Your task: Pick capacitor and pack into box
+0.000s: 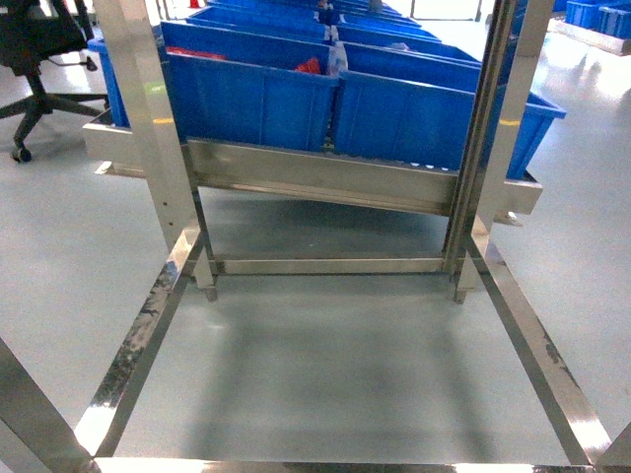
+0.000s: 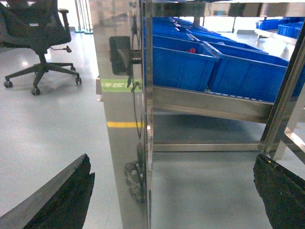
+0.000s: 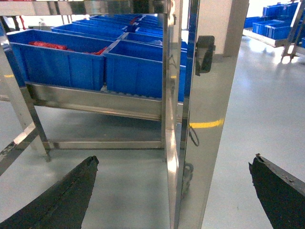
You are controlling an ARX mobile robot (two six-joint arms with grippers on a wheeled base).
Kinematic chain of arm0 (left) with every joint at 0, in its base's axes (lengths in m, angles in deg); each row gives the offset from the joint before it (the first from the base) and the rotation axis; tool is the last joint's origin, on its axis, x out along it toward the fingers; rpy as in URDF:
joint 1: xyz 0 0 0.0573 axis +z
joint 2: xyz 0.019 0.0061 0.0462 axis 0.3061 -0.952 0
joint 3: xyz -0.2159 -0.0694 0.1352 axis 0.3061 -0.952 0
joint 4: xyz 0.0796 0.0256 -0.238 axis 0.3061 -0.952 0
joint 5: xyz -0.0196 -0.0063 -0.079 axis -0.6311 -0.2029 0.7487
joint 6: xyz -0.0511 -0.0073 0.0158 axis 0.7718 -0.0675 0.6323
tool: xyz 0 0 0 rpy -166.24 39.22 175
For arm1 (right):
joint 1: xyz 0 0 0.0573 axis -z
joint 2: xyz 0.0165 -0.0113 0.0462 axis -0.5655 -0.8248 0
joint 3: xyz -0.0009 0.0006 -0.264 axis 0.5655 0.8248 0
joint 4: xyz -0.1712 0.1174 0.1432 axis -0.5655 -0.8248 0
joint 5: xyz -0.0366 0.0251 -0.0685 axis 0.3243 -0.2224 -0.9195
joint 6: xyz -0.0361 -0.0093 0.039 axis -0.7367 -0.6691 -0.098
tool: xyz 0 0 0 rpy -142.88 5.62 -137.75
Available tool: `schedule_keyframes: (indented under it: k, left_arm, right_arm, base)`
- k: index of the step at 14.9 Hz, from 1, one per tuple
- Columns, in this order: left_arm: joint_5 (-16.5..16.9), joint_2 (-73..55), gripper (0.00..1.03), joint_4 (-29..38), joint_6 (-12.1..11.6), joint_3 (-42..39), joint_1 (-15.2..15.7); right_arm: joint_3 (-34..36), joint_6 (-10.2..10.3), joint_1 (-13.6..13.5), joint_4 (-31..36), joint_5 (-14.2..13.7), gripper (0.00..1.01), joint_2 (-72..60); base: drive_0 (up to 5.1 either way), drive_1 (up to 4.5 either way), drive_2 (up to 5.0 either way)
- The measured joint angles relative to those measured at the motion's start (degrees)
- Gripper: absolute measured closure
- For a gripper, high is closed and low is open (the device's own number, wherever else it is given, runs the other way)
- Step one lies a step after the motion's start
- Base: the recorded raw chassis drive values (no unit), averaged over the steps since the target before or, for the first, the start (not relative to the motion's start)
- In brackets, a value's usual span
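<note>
No capacitor can be made out in any view. In the left wrist view my left gripper (image 2: 174, 179) is open, its two black fingers far apart at the lower corners, straddling a steel upright post (image 2: 124, 119) with nothing between them but floor. In the right wrist view my right gripper (image 3: 174, 176) is likewise open, its fingers wide apart either side of another steel post (image 3: 200, 119). Neither gripper appears in the head view.
Large blue plastic bins (image 1: 266, 89) sit in rows on a slanted steel rack shelf (image 1: 325, 177) ahead. A steel floor frame (image 1: 138, 335) borders grey floor below. A black office chair (image 1: 35, 59) stands at the far left. Red items (image 1: 311, 66) lie in one bin.
</note>
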Motion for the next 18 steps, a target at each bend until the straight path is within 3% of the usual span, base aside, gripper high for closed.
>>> schedule_keyframes:
  k: [18]
  left_arm:
    - [-0.04, 0.00, 0.05, -0.09, 0.00, 0.00, 0.00]
  right_arm:
    - [0.00, -0.13, 0.00, -0.04, 0.04, 0.03, 0.00]
  base:
    - [0.0, 0.00, 0.0]
